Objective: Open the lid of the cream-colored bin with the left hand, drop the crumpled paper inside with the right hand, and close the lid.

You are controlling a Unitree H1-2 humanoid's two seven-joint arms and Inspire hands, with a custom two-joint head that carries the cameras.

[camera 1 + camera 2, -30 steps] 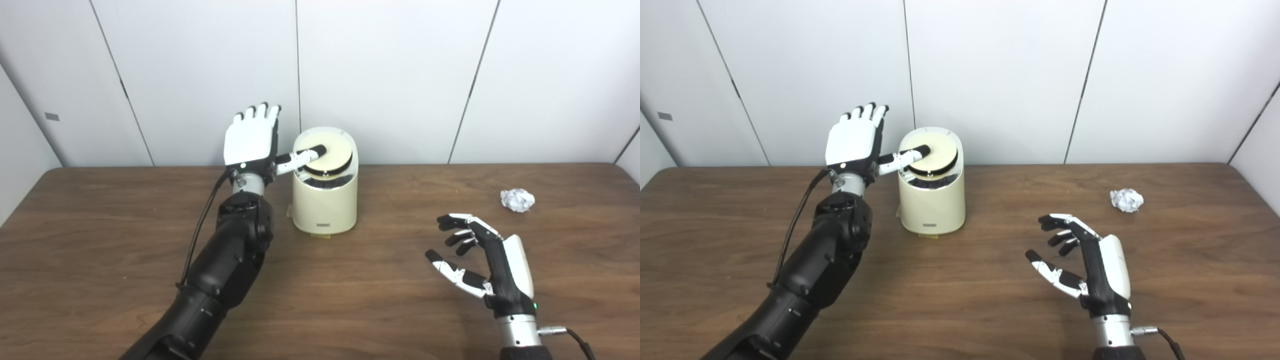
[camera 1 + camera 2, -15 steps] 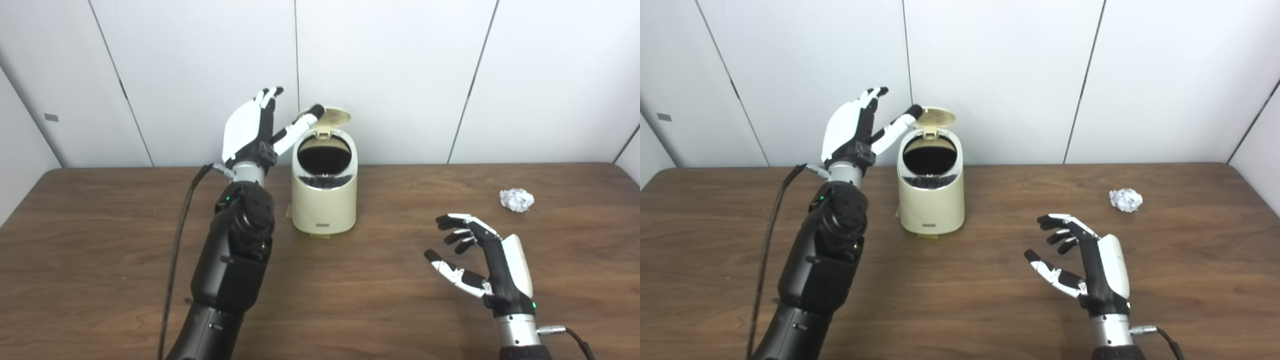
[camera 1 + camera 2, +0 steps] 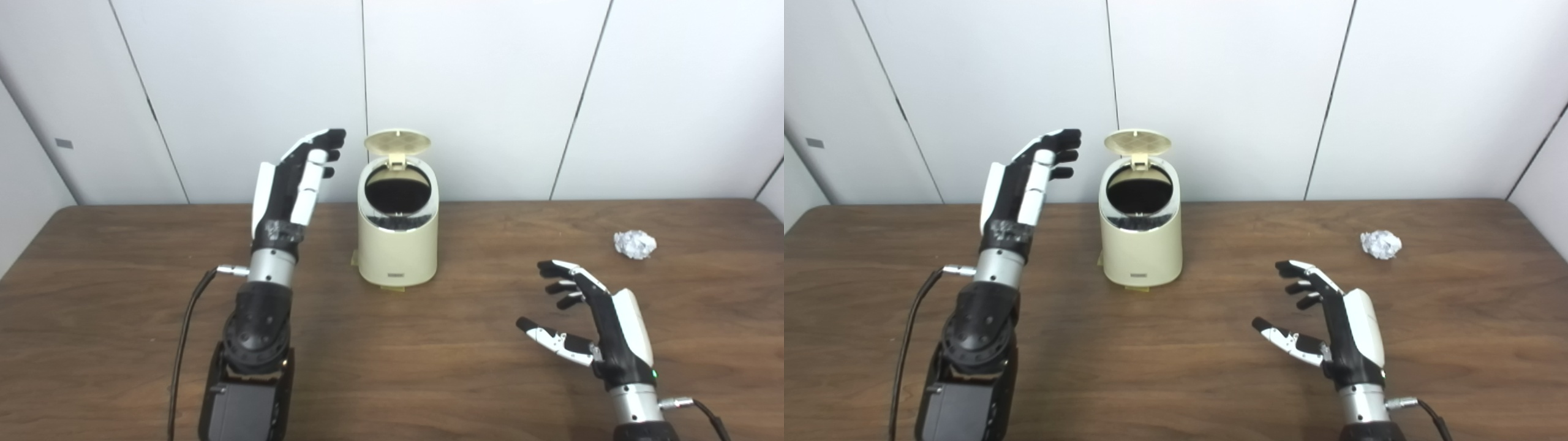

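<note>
The cream-colored cylindrical plastic bin (image 3: 397, 245) stands upright at about 12 o'clock on the dark wood-grain table (image 3: 122, 343), near the white wall panels. Its round hinged lid (image 3: 397, 141) stands raised at the rear rim, and the dark mouth of the bin is fully exposed. On this evidence, the lid-opening step is judged complete.

The left hand (image 3: 293, 184) is raised beside the bin at its 9 o'clock side, clear of both lid and body, fingers slightly curled and close together, holding nothing. The right hand (image 3: 597, 324) hovers low over the table at about 4 o'clock from the bin, fingers half curled and thumb apart from them, empty.

The crumpled silver-white paper ball (image 3: 635, 244) lies on the table at about 3 o'clock from the bin, well apart from it, and at roughly 1 o'clock from the right hand.

Step in hand, as judged: collect the ball with the right hand.

- Approach from above with the hand spread so that fingers and thumb straddle the ball.
- Close gently; the ball looks light and may roll or skid if nudged from one side.
- Carry it over the centre of the bin mouth before release, passing in front of the raised lid, not against it.
- Hold the left hand clear of the lid until the drop is made.
</note>
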